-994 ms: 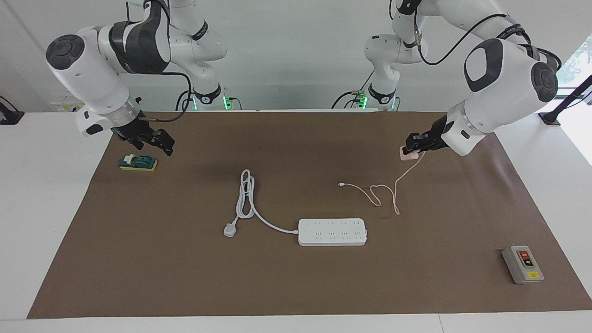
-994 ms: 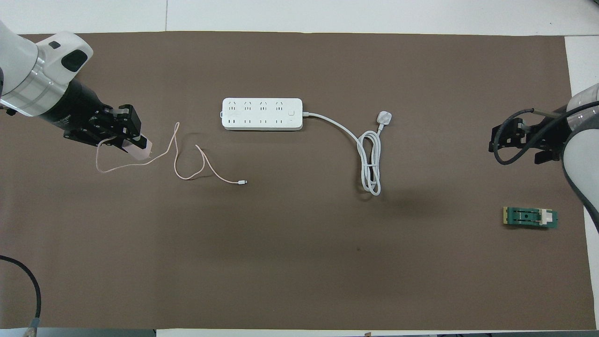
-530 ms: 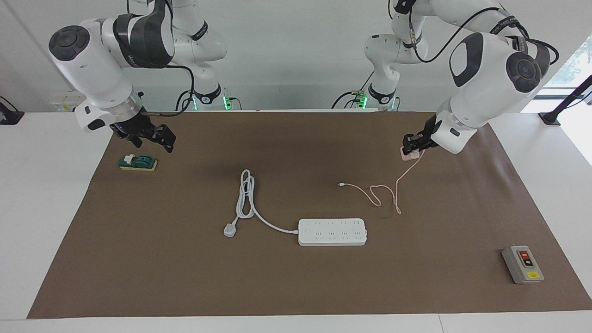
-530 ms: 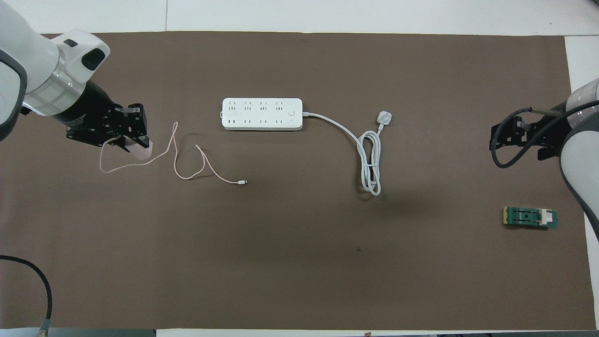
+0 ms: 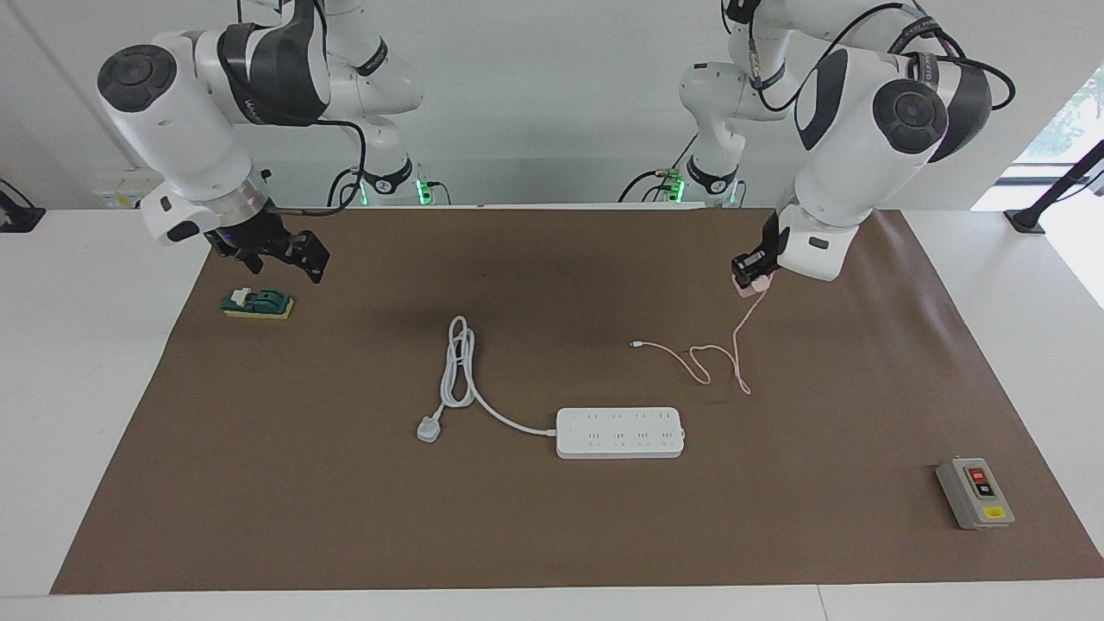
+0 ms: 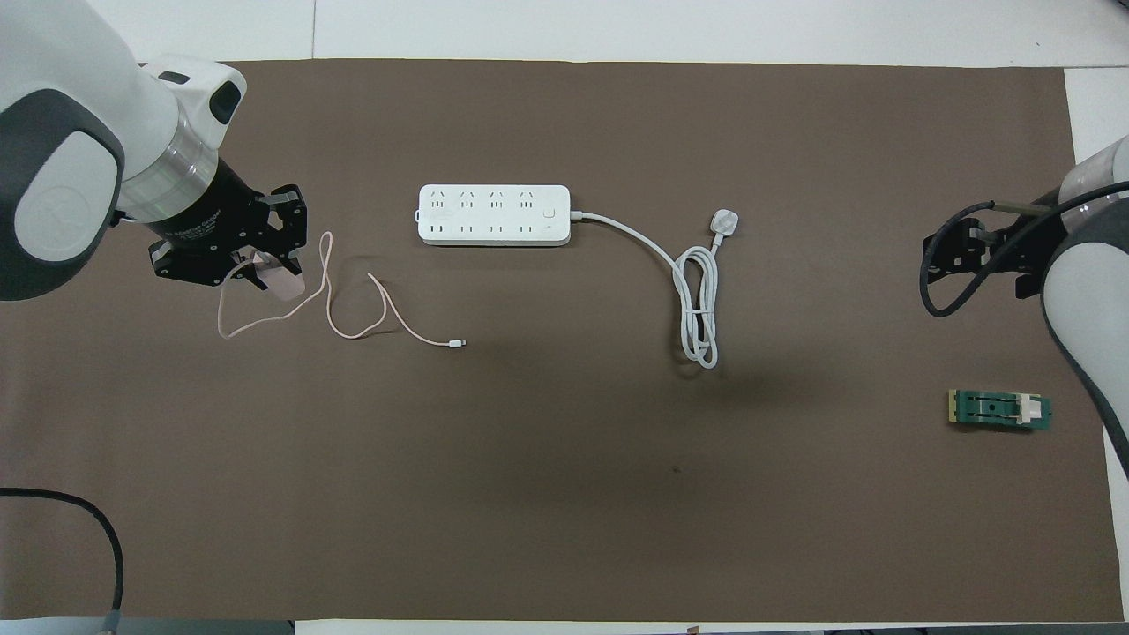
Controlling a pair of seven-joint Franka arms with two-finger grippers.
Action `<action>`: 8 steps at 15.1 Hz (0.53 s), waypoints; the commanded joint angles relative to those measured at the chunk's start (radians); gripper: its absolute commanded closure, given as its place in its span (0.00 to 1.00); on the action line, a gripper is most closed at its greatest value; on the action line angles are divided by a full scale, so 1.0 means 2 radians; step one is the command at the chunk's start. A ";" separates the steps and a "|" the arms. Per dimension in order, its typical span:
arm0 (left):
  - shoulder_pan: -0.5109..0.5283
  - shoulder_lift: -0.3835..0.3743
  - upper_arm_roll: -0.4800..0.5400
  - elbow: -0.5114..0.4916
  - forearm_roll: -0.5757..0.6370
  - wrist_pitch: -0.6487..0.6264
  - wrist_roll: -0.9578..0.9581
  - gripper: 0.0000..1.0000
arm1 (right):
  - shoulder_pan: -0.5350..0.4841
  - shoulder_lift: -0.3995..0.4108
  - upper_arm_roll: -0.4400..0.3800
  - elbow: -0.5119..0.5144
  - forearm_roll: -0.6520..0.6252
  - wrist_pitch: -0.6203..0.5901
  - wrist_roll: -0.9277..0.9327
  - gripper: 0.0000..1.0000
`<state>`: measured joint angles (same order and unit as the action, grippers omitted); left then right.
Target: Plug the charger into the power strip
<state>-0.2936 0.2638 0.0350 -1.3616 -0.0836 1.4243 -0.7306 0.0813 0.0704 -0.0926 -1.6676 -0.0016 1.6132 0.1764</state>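
Observation:
My left gripper point(image 5: 747, 276) hangs above the mat at the left arm's end, shut on the pale-pink charger point(image 5: 749, 288), which is lifted off the mat. The same charger point(image 6: 285, 282) pokes out under the left gripper point(image 6: 267, 267) in the overhead view. Its thin pink cable point(image 5: 718, 354) trails down and loops on the mat, ending in a small connector. The white power strip point(image 5: 619, 432) lies flat mid-table, farther from the robots than the cable, sockets up point(image 6: 494, 214). My right gripper point(image 5: 302, 257) waits open over the right arm's end.
The strip's thick white cord point(image 5: 457, 366) coils toward the robots, with its three-pin plug point(image 5: 429, 429) beside the strip. A green block point(image 5: 257, 304) sits under the right gripper's area. A grey button box point(image 5: 975, 492) stands at the mat's corner farthest from the robots, at the left arm's end.
The left wrist has swung more upright and carried the charger a little toward the table's middle, dragging the near cable loop along. The right arm has shifted only slightly.

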 commanded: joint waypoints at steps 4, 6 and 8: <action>-0.024 0.031 -0.001 0.010 0.010 0.076 -0.214 1.00 | -0.018 0.010 0.016 0.025 -0.010 -0.014 -0.018 0.00; -0.046 0.040 0.000 0.009 0.010 0.095 -0.244 1.00 | -0.018 0.012 0.016 0.026 -0.010 -0.014 -0.018 0.00; -0.056 0.057 0.000 0.011 0.011 0.132 -0.333 1.00 | -0.018 0.012 0.016 0.026 -0.010 -0.014 -0.018 0.00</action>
<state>-0.3749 0.3396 0.0255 -1.3619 -0.0804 1.6337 -1.2506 0.0747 0.0774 -0.0884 -1.6444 -0.0021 1.6100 0.1689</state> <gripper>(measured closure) 0.687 0.000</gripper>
